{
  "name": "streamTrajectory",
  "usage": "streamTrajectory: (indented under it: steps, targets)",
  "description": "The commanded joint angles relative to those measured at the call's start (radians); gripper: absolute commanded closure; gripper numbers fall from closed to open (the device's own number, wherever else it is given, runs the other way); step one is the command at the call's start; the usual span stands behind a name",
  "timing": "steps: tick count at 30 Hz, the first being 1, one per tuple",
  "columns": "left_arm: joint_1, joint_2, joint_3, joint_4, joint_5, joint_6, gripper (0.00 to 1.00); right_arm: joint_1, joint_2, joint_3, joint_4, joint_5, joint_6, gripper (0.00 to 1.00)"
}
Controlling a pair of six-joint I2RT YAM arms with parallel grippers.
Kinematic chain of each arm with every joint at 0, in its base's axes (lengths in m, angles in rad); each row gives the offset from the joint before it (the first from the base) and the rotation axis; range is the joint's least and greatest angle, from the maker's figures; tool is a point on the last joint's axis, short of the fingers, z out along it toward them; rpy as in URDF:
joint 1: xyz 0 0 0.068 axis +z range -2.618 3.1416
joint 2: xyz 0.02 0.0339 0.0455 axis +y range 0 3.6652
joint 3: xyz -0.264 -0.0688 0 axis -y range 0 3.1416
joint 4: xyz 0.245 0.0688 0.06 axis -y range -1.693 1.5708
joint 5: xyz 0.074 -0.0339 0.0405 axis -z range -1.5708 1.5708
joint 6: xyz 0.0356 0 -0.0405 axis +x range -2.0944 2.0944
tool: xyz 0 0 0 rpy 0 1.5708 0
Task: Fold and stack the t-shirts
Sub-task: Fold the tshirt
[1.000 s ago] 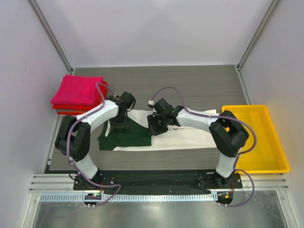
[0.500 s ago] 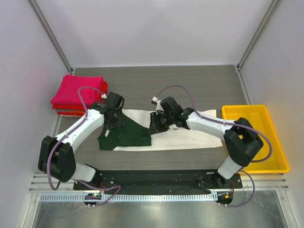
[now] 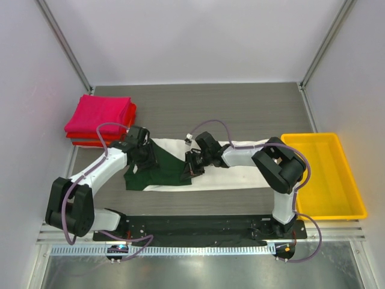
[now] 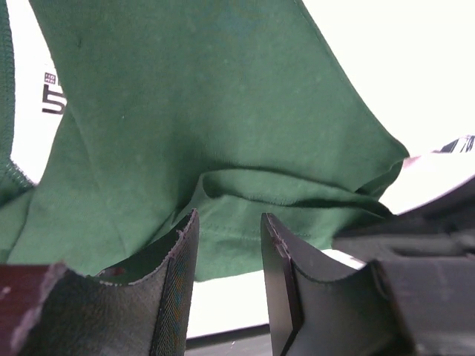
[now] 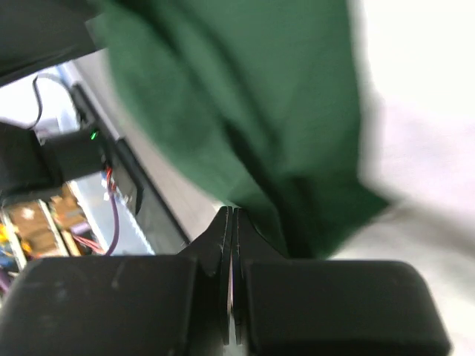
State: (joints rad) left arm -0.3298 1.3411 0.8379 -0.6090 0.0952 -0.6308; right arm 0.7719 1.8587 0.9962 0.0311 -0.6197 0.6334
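A cream-white t-shirt [image 3: 240, 171] lies spread across the table, its dark green part [image 3: 159, 171] folded over at the left end. My left gripper [image 3: 143, 158] hangs over the green cloth's upper left. In the left wrist view the left gripper [image 4: 228, 245] is open, with the green hem [image 4: 245, 185] just beyond its tips. My right gripper [image 3: 190, 168] is at the green part's right edge. The right wrist view shows the right gripper [image 5: 231, 215] pressed shut on the edge of the green cloth [image 5: 245, 96]. A folded magenta-pink t-shirt [image 3: 99, 114] lies on a red one [image 3: 84, 142] at the back left.
A yellow plastic tray [image 3: 355, 212] stands at the right of the table. The black base rail [image 3: 198, 226] runs along the near edge. White walls close in the back and both sides.
The right gripper has shifted a little left to the green cloth's edge and closed. The left gripper has turned but stayed over the green part.
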Motion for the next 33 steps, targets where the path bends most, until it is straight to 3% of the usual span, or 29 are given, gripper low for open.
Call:
streamTrajectory:
  steps: [1, 11, 20, 24, 33]
  targets:
    - [0.014, -0.017, -0.034, 0.095, 0.028, -0.029, 0.60, -0.046, 0.040, -0.010, 0.107, 0.006, 0.077, 0.99]
    - [0.018, -0.034, -0.111, 0.155, -0.044, -0.053, 0.59, -0.077, 0.108, -0.042, 0.127, -0.011, 0.091, 0.99]
    - [0.046, -0.143, -0.155, 0.172, -0.063, -0.064, 0.44, -0.077, 0.112, -0.042, 0.135, -0.023, 0.091, 0.99]
    - [0.049, -0.131, -0.168, 0.199, -0.019, -0.063, 0.54, -0.077, 0.115, -0.039, 0.135, -0.028, 0.092, 0.99]
    - [0.054, -0.025, -0.166, 0.253, 0.014, -0.056, 0.56, -0.077, 0.111, -0.034, 0.132, -0.031, 0.092, 0.99]
